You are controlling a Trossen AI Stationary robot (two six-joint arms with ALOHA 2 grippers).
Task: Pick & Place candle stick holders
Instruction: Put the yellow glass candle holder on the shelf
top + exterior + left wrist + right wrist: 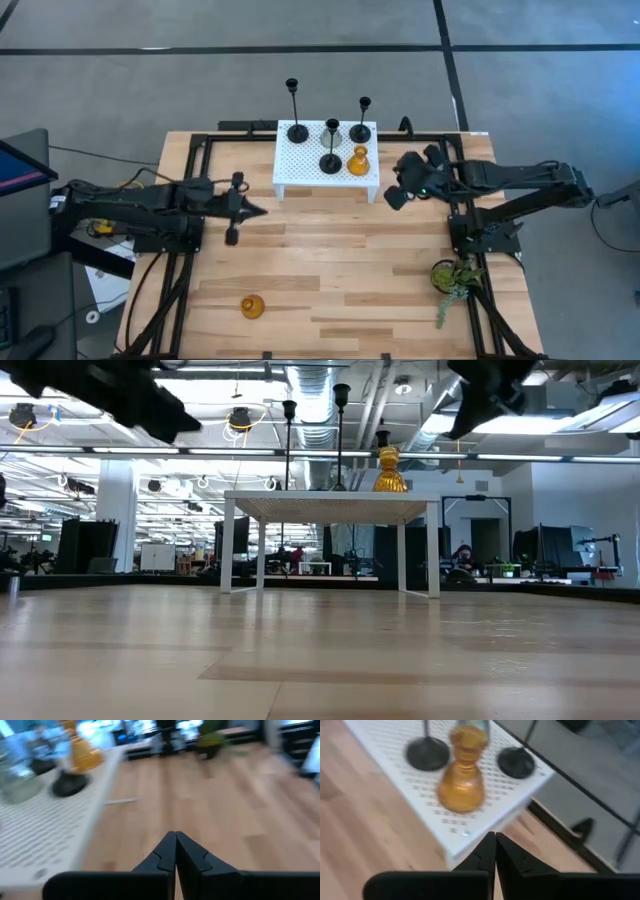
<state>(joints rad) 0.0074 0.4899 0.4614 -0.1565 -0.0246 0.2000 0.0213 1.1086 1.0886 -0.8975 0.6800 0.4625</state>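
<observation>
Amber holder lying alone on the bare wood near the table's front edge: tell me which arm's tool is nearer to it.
Left. The left tool hangs over the wood almost directly behind that amber holder. The right tool is far across the table, beside the white stand.

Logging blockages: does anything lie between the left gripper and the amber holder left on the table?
Nothing visible does. Bare wood separates the left gripper, fingers shut, from the amber holder near the table's front edge.
</observation>
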